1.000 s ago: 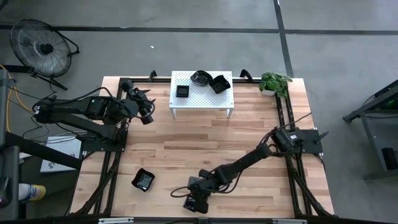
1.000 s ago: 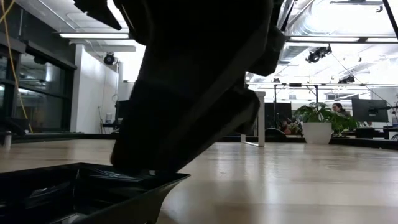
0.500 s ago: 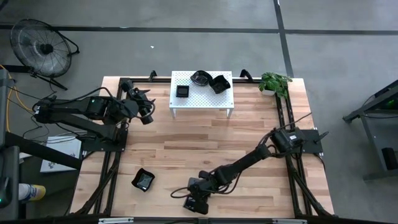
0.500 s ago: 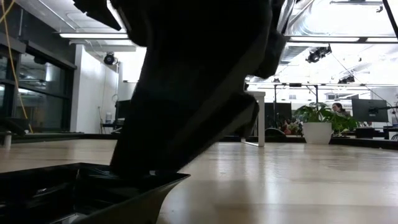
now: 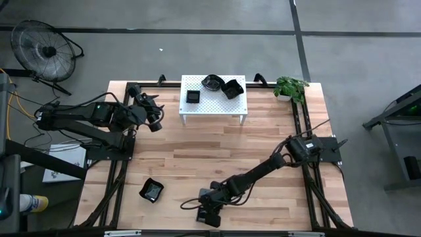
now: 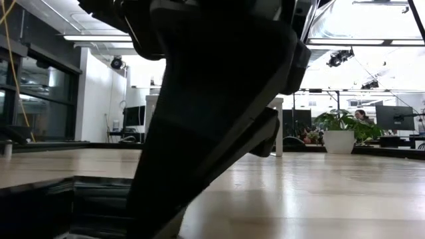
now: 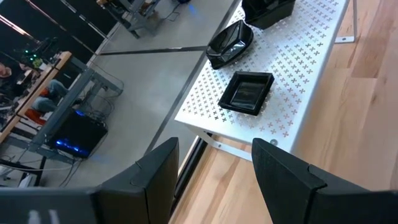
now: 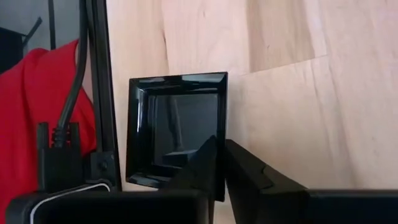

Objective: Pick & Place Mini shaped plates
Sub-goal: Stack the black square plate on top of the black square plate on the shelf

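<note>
My right gripper [image 5: 206,214] is low at the table's near edge, shut on a square glossy black mini plate [image 8: 177,124] that lies beside the black frame rail; in the high view the gripper hides most of it. Another black plate [image 5: 152,190] rests flat on the wood to its left. Three more sit on the white perforated stand [image 5: 214,105]: a square one [image 7: 247,93], a wavy one [image 7: 229,43] and one at the far corner [image 5: 231,88]. My left gripper [image 7: 214,180] is open above the table, left of the stand, touching nothing. My right gripper holds the square plate by one side rim [image 8: 221,146], with one finger [image 8: 205,163] inside the dish and the other finger [image 8: 249,175] outside it. The fingers slant down from above. In the low view the plate [image 6: 66,206] looks level, low at the tabletop; whether it is lifted, I cannot tell.
A black frame rail [image 8: 96,93] with a cable runs along the near edge beside the held plate, with something red [image 8: 37,93] beyond it. A potted plant [image 5: 289,87] stands at the far right corner. Bare wood [image 5: 217,151] lies between the stand and the right gripper.
In the low view the right gripper has come lower and shifted toward the right, and its finger now reaches down past the plate's rim. The plate's flared edge that stuck out on the right is now hidden behind that finger.
</note>
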Tool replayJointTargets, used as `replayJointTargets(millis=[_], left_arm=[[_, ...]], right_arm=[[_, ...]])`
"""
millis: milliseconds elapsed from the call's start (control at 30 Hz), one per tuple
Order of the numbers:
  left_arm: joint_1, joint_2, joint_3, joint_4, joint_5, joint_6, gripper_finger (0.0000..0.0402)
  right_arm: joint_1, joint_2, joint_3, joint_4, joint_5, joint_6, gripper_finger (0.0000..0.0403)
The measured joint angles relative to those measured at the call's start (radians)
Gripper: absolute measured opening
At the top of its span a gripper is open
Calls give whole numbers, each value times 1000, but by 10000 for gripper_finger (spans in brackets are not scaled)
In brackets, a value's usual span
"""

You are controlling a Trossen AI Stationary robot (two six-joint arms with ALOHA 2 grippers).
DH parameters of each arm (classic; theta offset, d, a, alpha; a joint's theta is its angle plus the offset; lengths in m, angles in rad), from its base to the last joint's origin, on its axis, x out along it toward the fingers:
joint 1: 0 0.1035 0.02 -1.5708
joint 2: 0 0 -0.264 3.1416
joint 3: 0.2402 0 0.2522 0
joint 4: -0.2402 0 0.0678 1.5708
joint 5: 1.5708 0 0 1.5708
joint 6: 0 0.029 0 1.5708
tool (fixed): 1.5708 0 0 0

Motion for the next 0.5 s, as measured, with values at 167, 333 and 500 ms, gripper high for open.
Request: replayJointTargets(millis=[167,333,500], left_arm=[[0,0,0,-4,6,-1,198],[0,0,0,-35,7,-19,198],[0,0,-13,-44,8,-30,198]], right_arm=[[0,-16,0,-13,2,-1,4],[-1,-17,0,-17,2,-4,8],[-8,-18,0,-18,-2,-9,3]])
